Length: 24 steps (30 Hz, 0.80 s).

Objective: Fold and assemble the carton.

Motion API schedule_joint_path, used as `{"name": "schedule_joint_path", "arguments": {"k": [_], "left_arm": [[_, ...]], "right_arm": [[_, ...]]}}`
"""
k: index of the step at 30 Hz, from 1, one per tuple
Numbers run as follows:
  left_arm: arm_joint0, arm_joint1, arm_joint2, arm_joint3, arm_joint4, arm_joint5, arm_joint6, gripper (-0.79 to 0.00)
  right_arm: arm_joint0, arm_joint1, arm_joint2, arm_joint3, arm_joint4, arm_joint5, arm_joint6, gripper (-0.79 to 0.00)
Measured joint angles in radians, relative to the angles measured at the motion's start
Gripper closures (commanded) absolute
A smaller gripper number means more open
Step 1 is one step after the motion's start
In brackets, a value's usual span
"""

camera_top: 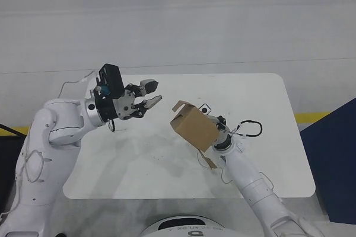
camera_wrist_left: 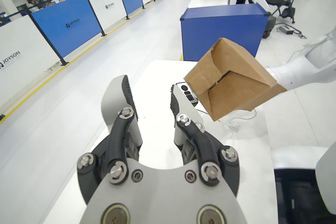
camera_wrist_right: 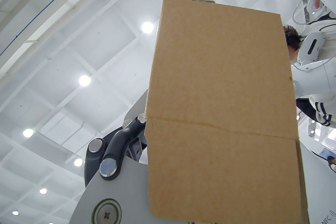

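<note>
- A white table (camera_top: 136, 160) lies under me, with pale floor around it.
- My right arm comes in from the near edge with its wrist turned upward. My right gripper (camera_top: 223, 133) clamps the brown carton (camera_top: 193, 127), holding it tilted above the table's middle.
- My left gripper (camera_top: 152, 93) hovers near the carton but apart from it, jaws spread, aimed at its flapped end.
- A black cable loop (camera_top: 251, 128) lies beside my right wrist.

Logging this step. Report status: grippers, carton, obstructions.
Right gripper holds brown cardboard carton aloft over white table, end flaps partly folded. Left gripper jaws open, empty, short of carton. Nothing between them.
</note>
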Motion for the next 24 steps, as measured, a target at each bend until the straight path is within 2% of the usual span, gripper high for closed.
{"name": "schedule_joint_path", "arguments": {"k": [5, 11, 17, 22, 23, 24], "left_arm": [[-0.019, 0.001, 0.033, 0.025, 0.001, -0.066, 0.009, -0.471], [-0.039, -0.003, 0.106, 0.021, 0.043, -0.066, 0.016, -0.526], [-0.081, -0.010, 0.147, 0.035, 0.079, -0.046, 0.040, -0.526], [-0.095, -0.002, 0.132, 0.066, 0.013, -0.068, 0.090, -0.640], [-0.094, 0.002, 0.131, 0.073, -0.016, -0.067, 0.103, -0.683], [-0.093, 0.006, 0.132, 0.079, -0.055, -0.067, 0.112, -0.763]], "right_arm": [[-0.007, 0.002, 0.002, -0.005, 0.002, 0.001, 0.000, 0.000], [-0.011, 0.003, 0.004, -0.012, 0.003, -0.003, 0.000, 0.000], [-0.012, 0.004, 0.002, -0.014, 0.001, -0.001, 0.000, 0.000], [-0.018, 0.006, 0.007, -0.017, 0.006, -0.003, 0.000, 0.000], [-0.020, 0.006, 0.008, -0.018, 0.007, -0.003, 0.000, 0.000], [-0.021, 0.007, 0.010, -0.018, 0.008, -0.003, 0.000, 0.000]]}}
